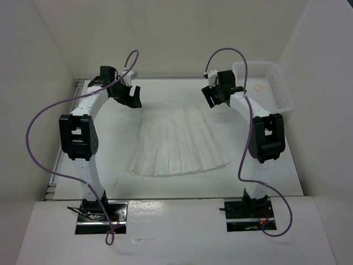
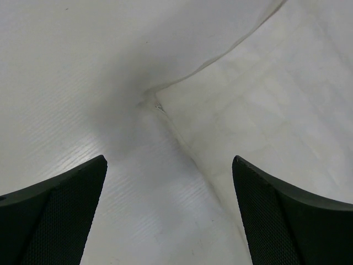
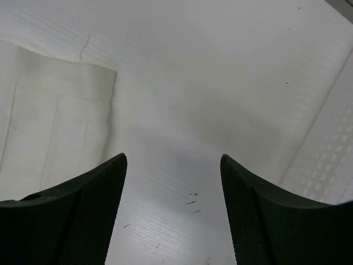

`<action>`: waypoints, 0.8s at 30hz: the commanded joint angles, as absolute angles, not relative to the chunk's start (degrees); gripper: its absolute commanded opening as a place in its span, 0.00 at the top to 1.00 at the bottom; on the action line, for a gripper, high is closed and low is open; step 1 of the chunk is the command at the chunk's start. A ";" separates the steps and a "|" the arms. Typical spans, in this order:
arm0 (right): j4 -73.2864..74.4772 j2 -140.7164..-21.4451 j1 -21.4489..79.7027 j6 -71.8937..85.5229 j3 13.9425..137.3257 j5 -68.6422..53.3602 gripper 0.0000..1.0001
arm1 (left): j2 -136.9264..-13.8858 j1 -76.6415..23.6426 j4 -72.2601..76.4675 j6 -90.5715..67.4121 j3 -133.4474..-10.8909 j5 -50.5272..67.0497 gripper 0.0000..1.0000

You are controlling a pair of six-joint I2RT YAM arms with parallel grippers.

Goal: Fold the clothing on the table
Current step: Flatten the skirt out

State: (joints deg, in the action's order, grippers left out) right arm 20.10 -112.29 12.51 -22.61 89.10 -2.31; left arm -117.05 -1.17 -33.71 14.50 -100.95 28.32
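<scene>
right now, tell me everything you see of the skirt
The skirt is thin white fabric with vertical pleats, a flared trapezoid, narrow waistband on the far side, wide hem near. It lies flat and unfolded on the table. The left pincer and right pincer hang open by its waistband corners, not touching.

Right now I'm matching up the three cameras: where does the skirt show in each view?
Top external: skirt in the middle of the table, its wide hem nearest the arm bases.
Left wrist: skirt fills the right side.
Right wrist: skirt at the left edge, upper half.
Shared landmark: the waistband. Its left corner shows in the left wrist view, its right corner in the right.
</scene>
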 commanded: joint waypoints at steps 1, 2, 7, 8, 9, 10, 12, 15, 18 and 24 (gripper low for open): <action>18.19 -109.25 9.94 -15.22 91.58 -7.29 0.28 | -115.05 0.17 -28.66 5.11 -96.43 33.47 0.00; 18.80 -109.77 9.15 -12.68 91.58 -8.08 0.28 | -115.74 0.18 -27.61 2.23 -95.72 33.49 0.00; 21.79 -111.53 9.14 -10.81 93.33 -11.87 0.30 | -118.04 0.18 -27.60 -1.84 -96.50 34.19 0.04; 22.49 -112.23 9.14 -10.20 93.95 -11.87 0.30 | -118.65 0.18 -28.38 -1.85 -97.03 34.19 0.04; 23.20 -113.19 8.53 -10.20 94.48 -13.08 0.30 | -119.44 0.18 -28.39 -1.85 -97.55 34.19 0.04; 23.81 -113.20 8.53 -10.20 95.00 -13.70 0.30 | -119.44 0.18 -28.39 -2.72 -97.56 34.89 0.06; 24.96 -114.08 7.92 -9.50 95.89 -16.50 0.32 | -120.67 0.18 -28.39 -3.33 -98.17 36.03 0.09; 25.75 -115.40 6.77 -8.96 97.29 -19.50 0.32 | -121.90 0.18 -29.08 -3.34 -99.31 36.82 0.12; 22.79 -114.26 3.27 -7.31 94.94 -21.44 0.29 | -120.85 0.78 -28.56 -2.81 -98.00 37.35 0.12; 24.41 -117.93 -0.79 -5.36 98.94 -20.04 0.26 | -118.21 0.79 -25.05 -6.41 -95.80 32.52 0.05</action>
State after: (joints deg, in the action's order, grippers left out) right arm 23.57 -115.20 0.43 -7.25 94.61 -19.31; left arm -121.10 0.36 -27.70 -3.64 -96.20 33.36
